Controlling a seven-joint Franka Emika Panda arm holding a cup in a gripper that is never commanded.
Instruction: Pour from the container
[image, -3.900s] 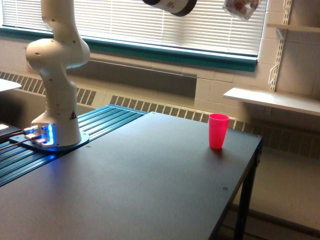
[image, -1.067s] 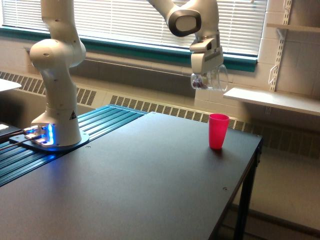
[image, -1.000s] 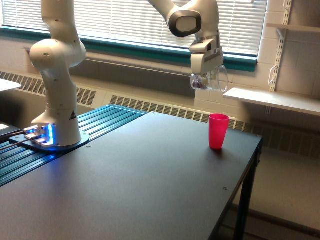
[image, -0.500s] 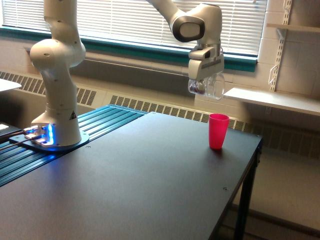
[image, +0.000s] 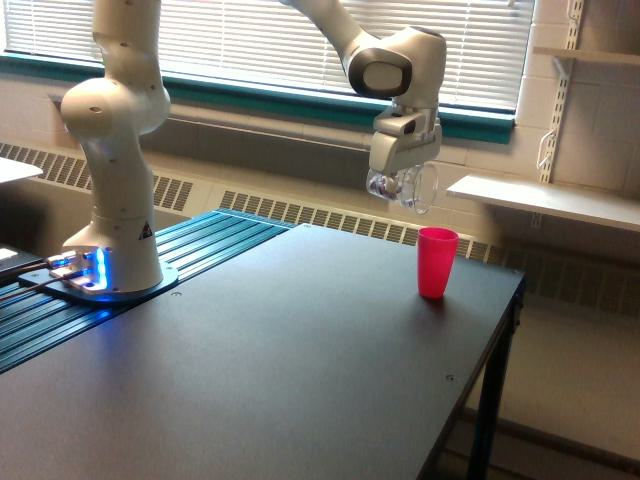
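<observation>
The container (image: 402, 187) is a clear mug-like cup with a handle and reddish-brown bits inside. It hangs in the air, tilted, held by my gripper (image: 397, 170), which is shut on it. A bright pink cup (image: 436, 262) stands upright on the dark table (image: 260, 360) near its far right edge. The container is above the pink cup and a little to the exterior view's left of it, clearly apart from it.
The arm's white base (image: 112, 190) stands at the exterior view's left on a ribbed teal strip (image: 190, 250). A white shelf (image: 545, 200) juts from the wall behind the pink cup. The table's right edge (image: 480, 390) drops off close to the cup.
The container came in from the top of the frame. Over the last second it shifted to the exterior view's left.
</observation>
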